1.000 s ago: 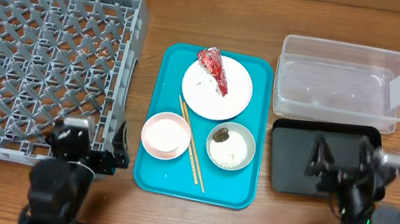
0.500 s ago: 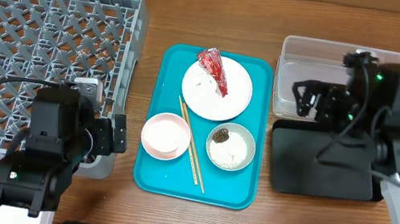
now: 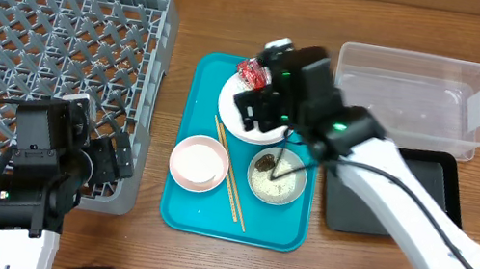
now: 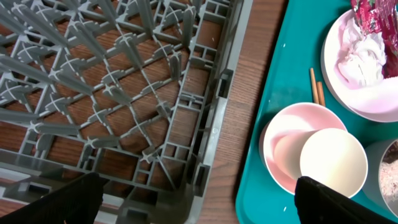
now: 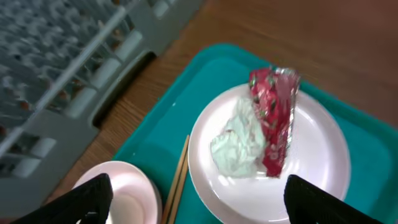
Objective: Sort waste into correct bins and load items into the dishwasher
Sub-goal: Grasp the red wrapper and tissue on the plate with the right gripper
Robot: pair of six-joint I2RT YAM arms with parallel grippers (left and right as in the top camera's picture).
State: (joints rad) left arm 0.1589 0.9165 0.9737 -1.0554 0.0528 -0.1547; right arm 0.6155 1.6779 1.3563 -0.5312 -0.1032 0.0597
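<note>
A white plate (image 3: 270, 130) on the turquoise tray holds the red wrapper (image 3: 251, 70) and white tissue (image 5: 239, 143). My right gripper (image 3: 252, 107) is open and empty high above the plate, as the right wrist view (image 5: 202, 208) shows. The pink bowl (image 3: 199, 164) holds the white cup (image 4: 333, 163). The chopsticks (image 3: 230, 182) lie between it and the grey bowl (image 3: 277, 177), which holds rice and a brown lump. My left gripper (image 3: 114, 157) is open and empty over the near right corner of the grey dish rack (image 3: 45, 73).
The turquoise tray (image 3: 235, 224) sits mid-table. The clear tub (image 3: 413, 95) stands at the back right. The black tray (image 3: 358, 189) lies in front of it, partly hidden by my right arm. Bare wood runs along the table's front edge.
My right arm has swung left from over the tub and black tray to above the plate. My left arm has shifted slightly left along the rack's near edge.
</note>
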